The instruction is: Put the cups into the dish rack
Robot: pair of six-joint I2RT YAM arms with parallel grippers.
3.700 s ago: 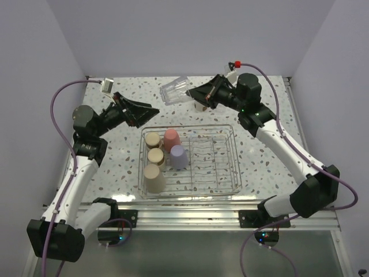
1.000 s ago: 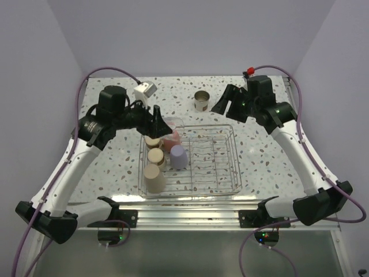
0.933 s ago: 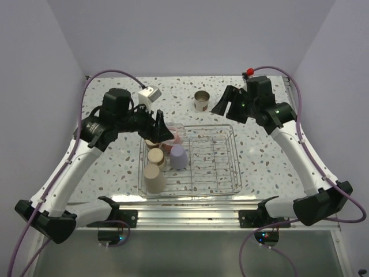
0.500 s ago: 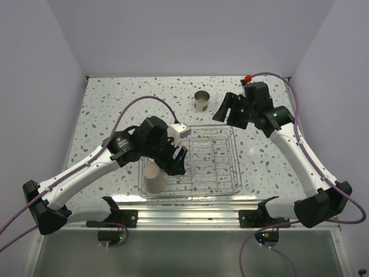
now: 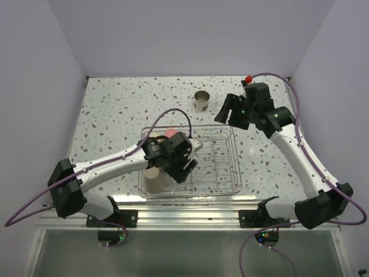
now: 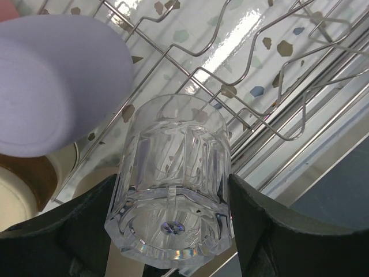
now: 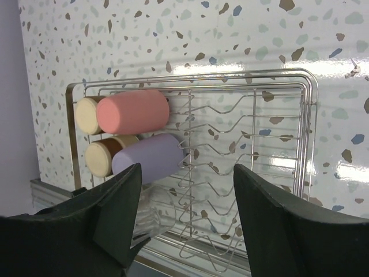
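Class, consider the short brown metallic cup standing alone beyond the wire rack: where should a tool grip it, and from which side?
Grip the short brown metallic cup across its round side wall, coming from the right, where the right tool hovers open. It stands upright, apart from the wire rack, leaving room on both sides.

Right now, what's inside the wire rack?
A pink cup, a lavender cup, two brown cups and a tall tan cup. The left gripper holds a clear cup over the rack, hiding part of its floor.
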